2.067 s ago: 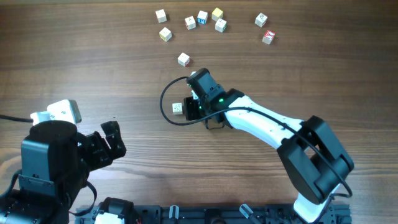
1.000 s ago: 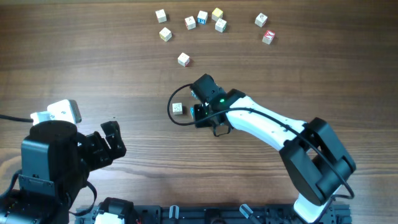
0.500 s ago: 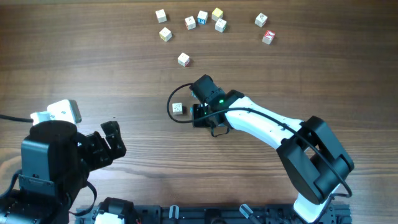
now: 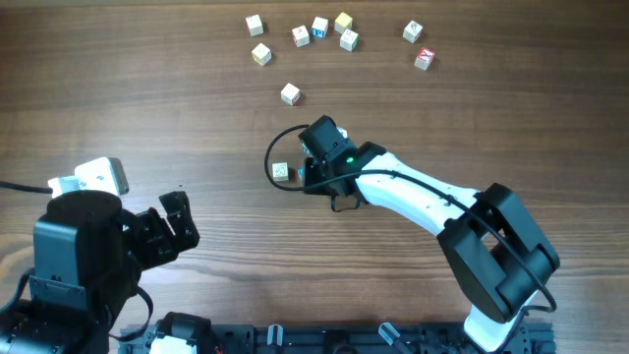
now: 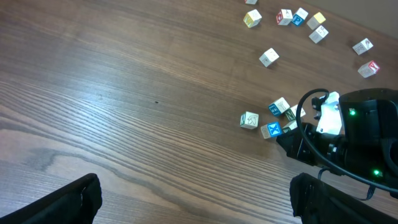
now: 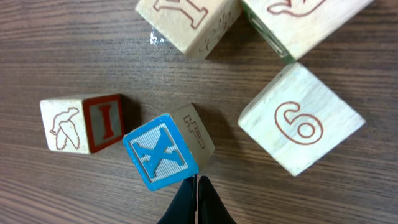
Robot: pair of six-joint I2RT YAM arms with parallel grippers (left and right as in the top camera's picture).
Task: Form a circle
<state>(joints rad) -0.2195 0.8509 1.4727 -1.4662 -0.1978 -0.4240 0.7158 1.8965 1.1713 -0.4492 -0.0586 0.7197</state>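
Right pincer (image 6: 196,198): tips pressed together, nothing between them. They sit just at the near lower edge of the blue-faced X cube (image 6: 168,152); I cannot tell whether they touch it or stop just short.

The circle (image 5: 278,107) lies directly under and ahead of this pincer. Around the X cube:
- the cube with a red I (image 6: 84,122) is just beside it, a narrow gap between
- the cube marked 6 (image 6: 301,124) is on the other side, apart
- two more cubes (image 6: 186,22) lie farther ahead, at the frame edge
- bare worktop (image 6: 205,87) in the middle

Loose cubes (image 4: 300,36) lie well beyond the pincer; one single cube (image 4: 290,93) sits nearer.

Left pincer (image 5: 196,196): fingers wide apart, empty, parked well away from the ring.

Handling, my judgement: the cubes are wood, so stiff, light and not fragile. Their smooth faces should slide readily on the worktop. A push off-centre will likely spin a cube rather than shift it, so press mid-face. To lift one, take it across two opposite flat faces, not corner to corner. The X cube sits skewed to the tips, so turn the wrist to square up first. The neighbours are close and easy to knock.
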